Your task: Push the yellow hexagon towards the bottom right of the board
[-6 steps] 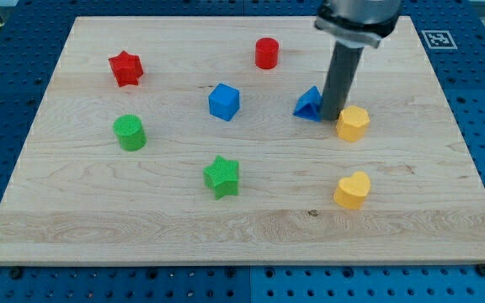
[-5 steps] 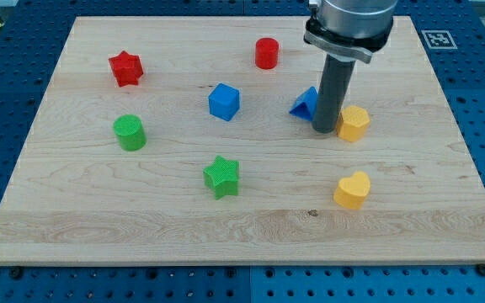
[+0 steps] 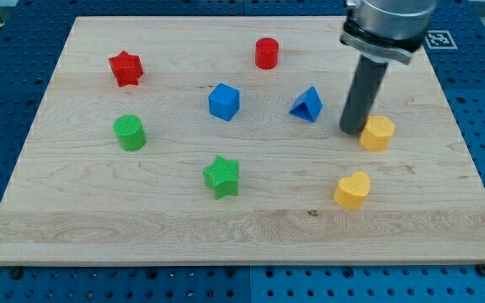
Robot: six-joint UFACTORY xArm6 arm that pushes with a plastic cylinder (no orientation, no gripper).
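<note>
The dark rod comes down from the far right of the pale wooden board (image 3: 74, 227), and my tip (image 3: 352, 131) rests on the wood just left of the small yellow plastic hexagon block (image 3: 378, 133) — touching its left side or all but touching it, I can't tell which. The rod has no jaws and grasps nothing; it only presses sideways.

That is the relation everything hangs on: the hexagon lies to the right of the tip, at nearly the same depth on the board. A push from here would, I judge, send it mostly rightward. The goal is the near right corner, so the tip probably needs to get onto the block's far-left side — then the shove carries it both right and nearer.

The hexagon sits in the right half of the board, about midway between far and near edges, well short of that corner. The yellow heart-shaped block (image 3: 352, 190) lies nearer and slightly left of it, clear of a diagonal path. The blue triangular block (image 3: 307, 104) stands apart, left of the rod.
</note>
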